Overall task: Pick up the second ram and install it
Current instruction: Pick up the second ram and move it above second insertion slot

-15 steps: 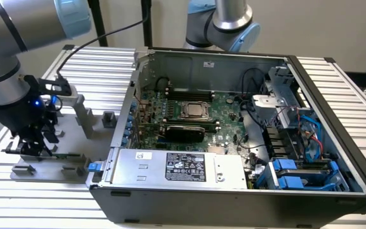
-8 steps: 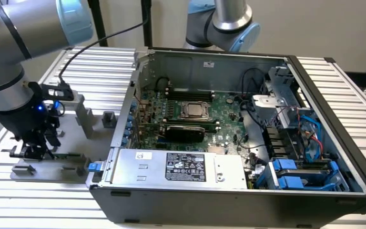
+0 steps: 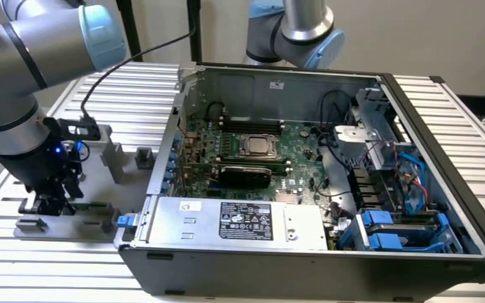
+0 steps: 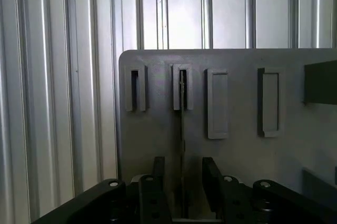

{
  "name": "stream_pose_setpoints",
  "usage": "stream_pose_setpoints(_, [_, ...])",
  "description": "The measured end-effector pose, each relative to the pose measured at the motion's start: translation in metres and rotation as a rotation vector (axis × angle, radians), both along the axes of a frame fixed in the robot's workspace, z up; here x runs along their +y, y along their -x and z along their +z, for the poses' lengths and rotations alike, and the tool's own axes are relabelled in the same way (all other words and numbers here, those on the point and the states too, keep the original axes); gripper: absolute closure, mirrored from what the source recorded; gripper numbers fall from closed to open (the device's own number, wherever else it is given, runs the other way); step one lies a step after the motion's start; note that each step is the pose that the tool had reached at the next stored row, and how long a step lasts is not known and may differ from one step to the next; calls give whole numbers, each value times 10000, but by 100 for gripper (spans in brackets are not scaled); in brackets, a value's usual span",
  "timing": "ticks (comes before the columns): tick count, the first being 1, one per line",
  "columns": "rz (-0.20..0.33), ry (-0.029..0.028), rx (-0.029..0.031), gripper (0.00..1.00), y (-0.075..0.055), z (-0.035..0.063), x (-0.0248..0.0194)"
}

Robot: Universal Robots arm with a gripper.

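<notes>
Second ram [image 4: 182,139] stands on edge in a narrow slot of the grey fixture [image 4: 158,129]. From the wrist view it looks like no more than a thin dark line running from the slot down between the jaws. The jaws are apart, one to each side of the strip, with a clear gap on both sides, so they hold nothing and do not touch the board. From across the room, the arm [image 3: 23,126] is bent low over that same fixture [image 3: 112,158] on the slatted table [image 3: 23,265], at the exterior view's left. The open computer case [image 3: 310,265] sits just beside it, and its motherboard [image 3: 302,148] is well apart from the jaws. I'd judge this to be the pick-up step, with the jaws lined up around the stick but the grasp not yet made. The neighbouring slot [image 4: 136,89] in the fixture looks empty. A grip here calls, I think, for the strip to stay centred so both jaws meet its flat faces together. It then calls for a straight pull along the slot, since so thin a board would likely bind or tip if dragged sideways. From where I stand I cannot tell which memory socket on the motherboard is free.
</notes>
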State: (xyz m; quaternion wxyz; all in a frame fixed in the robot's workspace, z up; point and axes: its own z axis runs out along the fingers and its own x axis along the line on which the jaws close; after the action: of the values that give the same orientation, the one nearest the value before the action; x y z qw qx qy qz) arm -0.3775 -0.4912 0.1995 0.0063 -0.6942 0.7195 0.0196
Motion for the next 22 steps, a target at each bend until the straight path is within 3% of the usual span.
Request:
stream_pose_setpoints(7, [0,1,13,60,0,-36,0])
stream_pose_setpoints(8, [0,1,13,67,0,-37,0])
stream_pose_setpoints(14, [1,-1,11,69,-1,-36,1])
stream_pose_setpoints(15, [0,-1,11,76,0,-33,2])
stream_pose_setpoints(22, [0,0,13,79,0,-23,2])
